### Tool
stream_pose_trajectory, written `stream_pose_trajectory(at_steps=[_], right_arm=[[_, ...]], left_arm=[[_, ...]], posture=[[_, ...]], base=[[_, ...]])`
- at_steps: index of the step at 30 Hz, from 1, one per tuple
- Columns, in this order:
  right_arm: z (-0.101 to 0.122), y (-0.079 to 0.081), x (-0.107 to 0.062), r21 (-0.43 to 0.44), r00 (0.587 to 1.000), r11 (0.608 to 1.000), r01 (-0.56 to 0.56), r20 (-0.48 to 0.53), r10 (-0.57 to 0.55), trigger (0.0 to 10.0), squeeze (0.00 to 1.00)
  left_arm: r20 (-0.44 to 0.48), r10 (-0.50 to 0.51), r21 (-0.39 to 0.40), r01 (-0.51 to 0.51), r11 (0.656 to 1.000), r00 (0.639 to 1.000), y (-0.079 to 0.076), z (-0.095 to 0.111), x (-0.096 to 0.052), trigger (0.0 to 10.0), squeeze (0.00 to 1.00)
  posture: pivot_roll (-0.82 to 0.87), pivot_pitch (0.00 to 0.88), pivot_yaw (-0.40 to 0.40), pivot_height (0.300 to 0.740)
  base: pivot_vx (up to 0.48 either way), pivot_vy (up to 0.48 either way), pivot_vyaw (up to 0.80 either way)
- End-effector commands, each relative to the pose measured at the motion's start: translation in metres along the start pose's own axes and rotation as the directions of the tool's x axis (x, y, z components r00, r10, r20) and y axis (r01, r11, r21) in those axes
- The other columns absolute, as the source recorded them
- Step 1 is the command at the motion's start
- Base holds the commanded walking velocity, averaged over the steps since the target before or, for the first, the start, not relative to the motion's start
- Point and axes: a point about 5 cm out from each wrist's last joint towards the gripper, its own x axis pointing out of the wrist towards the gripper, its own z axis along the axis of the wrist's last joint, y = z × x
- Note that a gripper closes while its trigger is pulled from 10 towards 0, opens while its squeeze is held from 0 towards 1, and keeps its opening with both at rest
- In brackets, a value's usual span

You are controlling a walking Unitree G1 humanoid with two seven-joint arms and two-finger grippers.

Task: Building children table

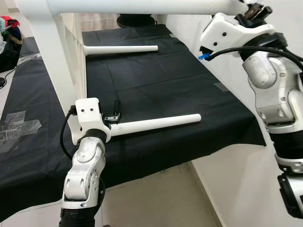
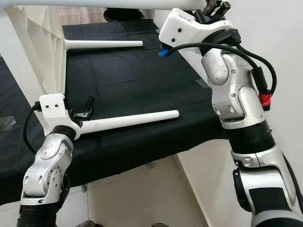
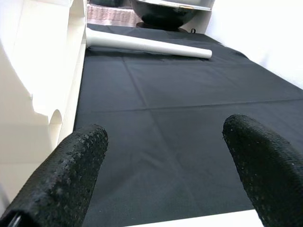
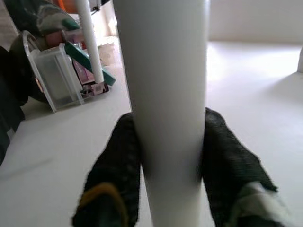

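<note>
As the white tabletop stands on edge on the black cloth, assy has all 4 legs fitted, right gripper clamped on upper leg, left gripper open, near-empty.

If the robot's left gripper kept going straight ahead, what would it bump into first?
Probably nothing soon. The left gripper points along the black cloth with fingers open; the far white table leg lies a bit to one side, though depth is unclear.

We hold our left gripper low at eight o'clock, fingers parted; our right gripper, raised at one o'clock, is clamped.
</note>
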Motion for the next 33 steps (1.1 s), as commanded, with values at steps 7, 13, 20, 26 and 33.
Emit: stream_pose_trajectory(at_steps=[7,13,20,26,33], right_arm=[[0.002,-0.007,-0.001,0.016,1.000,0.999,0.029,0.004,-0.029,0.0,0.00],[0.000,-0.009,0.000,0.020,0.999,0.999,0.037,-0.004,-0.037,0.0,0.00],[-0.011,-0.009,0.003,0.025,0.998,0.998,0.061,-0.033,-0.060,0.0,0.00],[-0.019,-0.002,0.006,0.027,0.997,0.998,0.063,-0.052,-0.062,0.0,0.00],[-0.028,0.017,0.012,0.101,0.992,0.991,0.086,-0.097,-0.076,0.0,0.00]], left_arm=[[-0.041,0.060,-0.031,-0.061,0.998,0.997,0.010,-0.010,0.003,10.0,0.00],[-0.069,0.114,0.006,-0.114,0.993,0.991,0.028,-0.020,0.004,10.0,0.00],[-0.037,0.290,0.185,-0.278,0.942,0.956,0.093,-0.018,0.007,10.0,0.00],[0.069,0.400,0.281,-0.402,0.871,0.914,0.146,0.015,0.013,10.0,0.00],[0.277,0.418,0.373,-0.497,0.784,0.865,0.201,0.098,0.033,10.0,0.00]], posture=[[-0.01,0.110,-0.059,0.740],[-0.01,0.108,-0.057,0.740],[0.00,0.101,-0.057,0.740],[0.01,0.088,-0.061,0.740],[0.03,0.073,-0.065,0.740]], base=[[0.000,0.000,0.00],[0.000,0.000,0.00],[0.000,0.000,0.00],[0.000,0.000,0.00],[0.000,0.000,0.00]])
